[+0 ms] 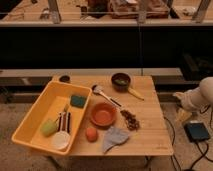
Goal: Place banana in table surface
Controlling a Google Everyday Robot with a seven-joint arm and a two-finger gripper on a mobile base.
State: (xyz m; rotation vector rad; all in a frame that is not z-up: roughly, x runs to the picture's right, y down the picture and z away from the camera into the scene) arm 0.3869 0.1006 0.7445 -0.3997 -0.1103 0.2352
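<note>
The banana (pixel 135 93) is a slim pale-yellow toy fruit. It lies on the wooden table surface (pixel 150 122) near the back, just right of the dark bowl (pixel 120 81) and touching or almost touching its rim. My gripper (pixel 181 97) is on the end of the white arm (pixel 201 94), off the table's right edge well above table height. It is well apart from the banana and I see nothing in it.
A big yellow tub (pixel 35 117) on the left holds a green sponge (pixel 78 101), a pale-green lump (pixel 49 127) and a white cup (pixel 61 140). A spoon (pixel 102 93), an orange bowl (pixel 103 114), an orange fruit (pixel 91 133), a grey cloth (pixel 115 137) and brown bits (pixel 131 120) lie mid-table.
</note>
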